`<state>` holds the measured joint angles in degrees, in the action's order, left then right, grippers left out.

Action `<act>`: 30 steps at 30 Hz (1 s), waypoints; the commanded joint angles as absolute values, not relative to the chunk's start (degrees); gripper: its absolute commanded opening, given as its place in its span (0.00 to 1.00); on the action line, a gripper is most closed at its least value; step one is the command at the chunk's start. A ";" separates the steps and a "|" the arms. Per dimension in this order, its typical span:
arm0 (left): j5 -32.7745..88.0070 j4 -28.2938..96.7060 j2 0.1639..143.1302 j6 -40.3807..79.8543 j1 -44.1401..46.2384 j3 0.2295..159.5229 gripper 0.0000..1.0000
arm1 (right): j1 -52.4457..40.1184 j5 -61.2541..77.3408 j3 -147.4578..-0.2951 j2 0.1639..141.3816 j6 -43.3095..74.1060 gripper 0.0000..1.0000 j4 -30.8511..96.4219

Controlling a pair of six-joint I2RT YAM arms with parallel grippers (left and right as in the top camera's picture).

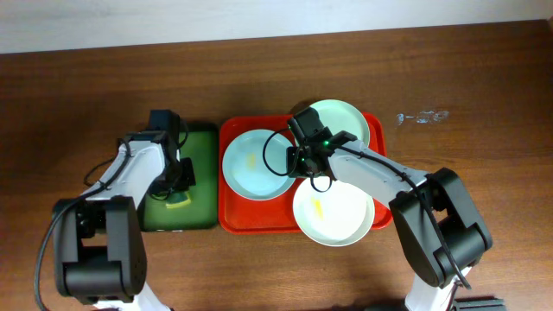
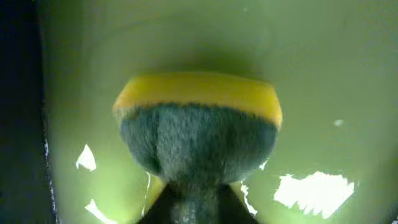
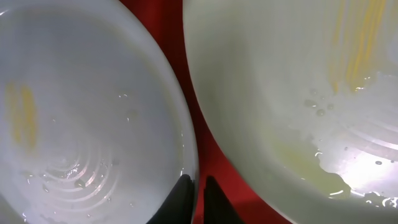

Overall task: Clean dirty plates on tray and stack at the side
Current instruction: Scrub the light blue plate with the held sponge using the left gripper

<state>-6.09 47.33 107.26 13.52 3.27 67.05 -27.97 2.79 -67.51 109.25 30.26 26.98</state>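
Observation:
The red-orange tray (image 1: 232,220) holds three pale plates. The left plate (image 1: 251,164) has a yellow smear; it also shows in the right wrist view (image 3: 81,112). The front plate (image 1: 337,216) has a yellow smear too and shows in the right wrist view (image 3: 280,81). The back plate (image 1: 346,121) is partly hidden by my right arm. My right gripper (image 1: 298,161) (image 3: 198,199) is shut on the left plate's right rim, one finger inside, one over the tray. My left gripper (image 1: 177,186) (image 2: 193,208) is shut on a yellow-and-green sponge (image 2: 199,124) (image 1: 179,201).
A dark green tray (image 1: 203,173) lies left of the red tray, under my left gripper; its wet floor (image 2: 323,74) fills the left wrist view. A small clear object (image 1: 422,116) lies on the wooden table (image 1: 86,86) at the back right.

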 commanded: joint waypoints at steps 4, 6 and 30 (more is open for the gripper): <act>-2.33 50.54 107.68 10.79 3.22 71.85 0.00 | -28.38 0.56 -68.01 108.18 30.48 0.32 27.64; -2.33 50.54 104.01 10.37 3.29 74.72 0.00 | -28.38 0.56 -68.01 108.20 30.48 0.33 27.62; 10.28 35.51 108.25 9.80 18.13 75.48 0.00 | -26.98 5.80 -69.01 108.14 32.21 0.04 29.80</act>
